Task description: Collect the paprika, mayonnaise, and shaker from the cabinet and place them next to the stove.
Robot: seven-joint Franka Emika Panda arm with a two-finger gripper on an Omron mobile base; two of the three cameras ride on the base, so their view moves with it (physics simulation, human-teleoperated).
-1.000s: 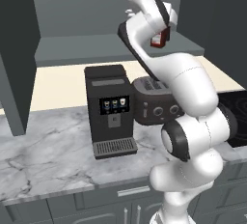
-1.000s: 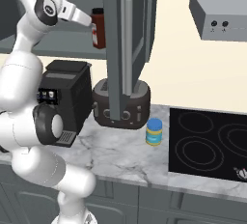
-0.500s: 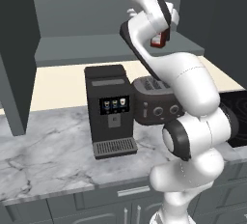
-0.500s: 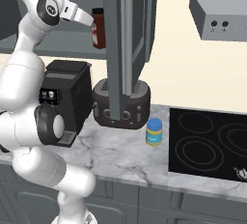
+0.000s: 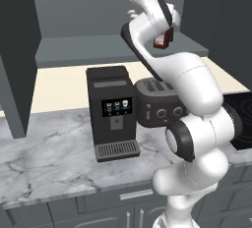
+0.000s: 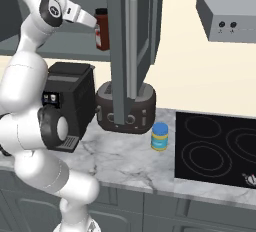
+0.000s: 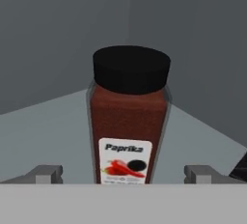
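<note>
While reaching into the cabinet [image 6: 131, 51], hovers with the pincer [image 7: 124, 175] spread wide and empty, tips either side of the paprika [image 7: 129, 121] without touching. Stands upright on the cabinet shelf [image 7: 43, 136], that bottle, long axis vertical, black cap up, dead ahead of the pincer and centred between the tips. Seen from the right base, sits just past the white hand, beside the door's bar handle [image 6: 132, 61]. Already down on the tabletop [image 6: 125, 163]: the mayonnaise [image 6: 159, 136], near the stove [image 6: 215, 148] and by the toaster [image 6: 125, 108]. Against the earlier frames, little visible change: arm shifted slightly, same wide opening, bottle in the same spot. Likely next: a short push forward, then closing on the bottle's body.
</note>
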